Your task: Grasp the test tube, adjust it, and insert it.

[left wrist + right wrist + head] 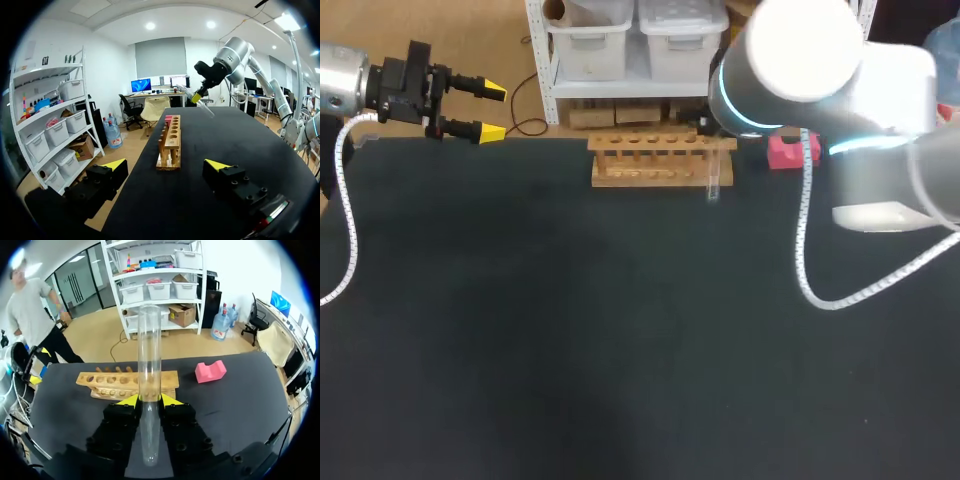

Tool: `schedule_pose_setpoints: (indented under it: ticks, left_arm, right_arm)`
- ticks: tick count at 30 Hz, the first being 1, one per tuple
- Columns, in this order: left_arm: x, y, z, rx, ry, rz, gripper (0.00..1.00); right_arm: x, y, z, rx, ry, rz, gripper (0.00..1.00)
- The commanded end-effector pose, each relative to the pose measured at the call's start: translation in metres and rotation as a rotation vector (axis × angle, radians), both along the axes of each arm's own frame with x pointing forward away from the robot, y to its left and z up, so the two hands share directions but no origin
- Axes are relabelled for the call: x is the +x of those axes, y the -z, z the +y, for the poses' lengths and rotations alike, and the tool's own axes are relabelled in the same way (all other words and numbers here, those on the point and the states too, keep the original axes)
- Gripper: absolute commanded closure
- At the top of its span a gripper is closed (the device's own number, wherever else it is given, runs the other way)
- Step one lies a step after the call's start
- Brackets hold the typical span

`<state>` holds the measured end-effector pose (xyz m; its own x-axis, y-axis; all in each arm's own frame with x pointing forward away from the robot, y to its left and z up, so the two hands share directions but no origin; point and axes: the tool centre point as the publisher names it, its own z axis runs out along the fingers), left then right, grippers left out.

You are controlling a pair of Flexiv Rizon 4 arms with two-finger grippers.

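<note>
A clear glass test tube (pixel 149 365) stands between the yellow tips of my right gripper (pixel 149 400), which is shut on it. In the head view the right arm hides that gripper, and only the tube's lower end (pixel 713 182) shows, beside the right end of the wooden rack (pixel 660 160). The left wrist view shows the right gripper (pixel 197 96) holding the tilted tube (pixel 207 108) above the table, beyond the rack (pixel 170 142). The rack (pixel 125 382) has a row of empty holes. My left gripper (pixel 492 111) hangs open and empty at the table's far left edge.
A pink foam block (pixel 788 150) lies right of the rack near the back edge, and appears as the block (pixel 210 371) ahead of the right gripper. The black table top (pixel 620 330) stretches in front of the rack. A white coiled cable (pixel 820 290) hangs from the right arm.
</note>
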<state>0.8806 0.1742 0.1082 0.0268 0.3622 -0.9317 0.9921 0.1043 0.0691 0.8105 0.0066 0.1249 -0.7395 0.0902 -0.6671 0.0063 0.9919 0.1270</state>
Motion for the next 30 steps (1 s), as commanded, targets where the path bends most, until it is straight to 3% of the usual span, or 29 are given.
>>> schedule_pose_setpoints:
  ticks: [1, 13, 21, 30]
  left_arm:
    - [0.001, 0.000, 0.000, 0.001, 0.001, -0.001, 0.00]
    - [0.001, 0.000, 0.000, 0.001, 0.001, -0.001, 0.00]
    - [0.001, 0.000, 0.000, 0.001, 0.001, -0.001, 0.00]
    - [0.001, 0.000, 0.000, 0.001, 0.001, -0.001, 0.00]
  right_arm:
    - [-0.011, -0.006, -0.006, 0.003, 0.007, -0.083, 1.00]
    - [-0.019, -0.019, -0.007, -0.002, 0.008, -0.106, 1.00]
    - [-0.022, -0.031, -0.010, 0.000, 0.006, -0.189, 1.00]
    - [-0.020, -0.036, -0.009, 0.022, -0.023, -0.208, 1.00]
